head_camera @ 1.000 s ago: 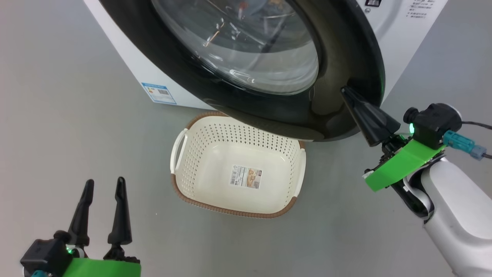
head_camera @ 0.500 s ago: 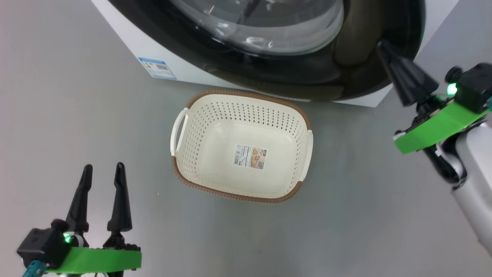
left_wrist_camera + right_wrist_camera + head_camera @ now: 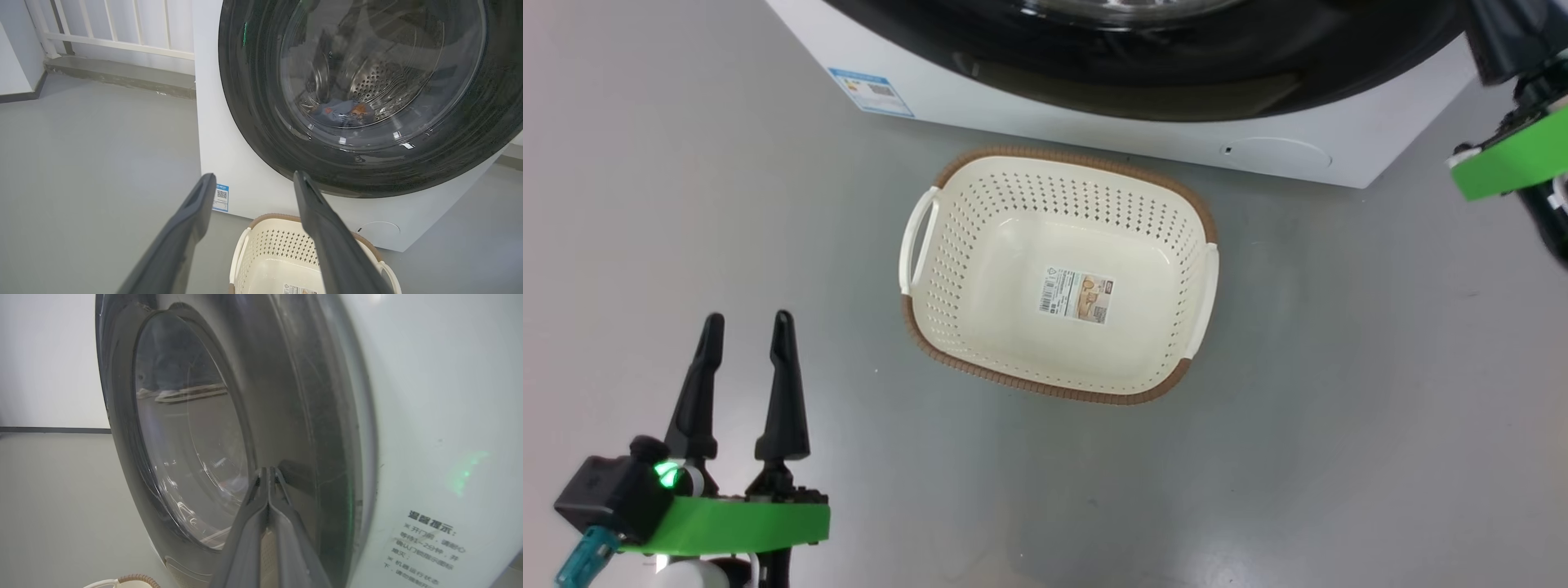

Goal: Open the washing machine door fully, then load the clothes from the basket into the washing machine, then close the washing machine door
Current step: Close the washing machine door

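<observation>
clothes (image 3: pixel 341 112) in drum (image 3: pixel 380 79), basket (image 3: pixel 1058 155) empty on floor (image 3: pixel 1339 425) by washer (image 3: pixel 1013 114) front. right gripper (image 3: pixel 268 471) pinched shut, tips at door (image 3: pixel 310 416) rim. I'd push squarely till it clicks. left gripper (image 3: pixel 747 318) wide, idle.

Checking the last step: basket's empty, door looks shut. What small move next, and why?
Probably a short push on the washing machine door with the right gripper, jaws shut: its tips touch the rim, the clothes lie inside, and latching cannot be told.

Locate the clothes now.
Left wrist view: the clothes lie low in the drum, behind the glass of the washing machine door, above the basket.
</observation>
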### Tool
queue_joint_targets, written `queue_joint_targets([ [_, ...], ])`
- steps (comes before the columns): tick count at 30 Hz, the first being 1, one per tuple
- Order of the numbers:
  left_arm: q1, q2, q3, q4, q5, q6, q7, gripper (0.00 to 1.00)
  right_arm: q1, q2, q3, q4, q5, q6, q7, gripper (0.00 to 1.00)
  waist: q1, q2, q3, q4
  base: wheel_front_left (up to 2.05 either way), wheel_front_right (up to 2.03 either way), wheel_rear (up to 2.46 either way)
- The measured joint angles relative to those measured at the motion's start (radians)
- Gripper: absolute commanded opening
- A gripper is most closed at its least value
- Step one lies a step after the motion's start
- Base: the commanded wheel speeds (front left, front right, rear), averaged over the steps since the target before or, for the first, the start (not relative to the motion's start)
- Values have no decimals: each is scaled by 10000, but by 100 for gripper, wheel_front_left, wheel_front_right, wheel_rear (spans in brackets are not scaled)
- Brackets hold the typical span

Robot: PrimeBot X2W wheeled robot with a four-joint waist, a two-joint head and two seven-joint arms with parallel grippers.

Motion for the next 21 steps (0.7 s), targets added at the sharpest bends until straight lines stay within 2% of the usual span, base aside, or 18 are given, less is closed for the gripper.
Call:
queue_joint_targets([
  [4,-63,-2,-2,6,-12,0,0,100,-323,-50,-134,326,-40,92,-8,0,0,0,95,114,0,0,0],
  [10,-63,-2,-35,59,-12,0,0,100,-324,299,-497,803,-249,100,-44,0,0,0,-22,167,0,0,0],
  [21,-55,-2,-33,173,6,0,0,100,-228,518,-665,982,-391,79,-42,0,0,0,-435,41,0,0,0],
])
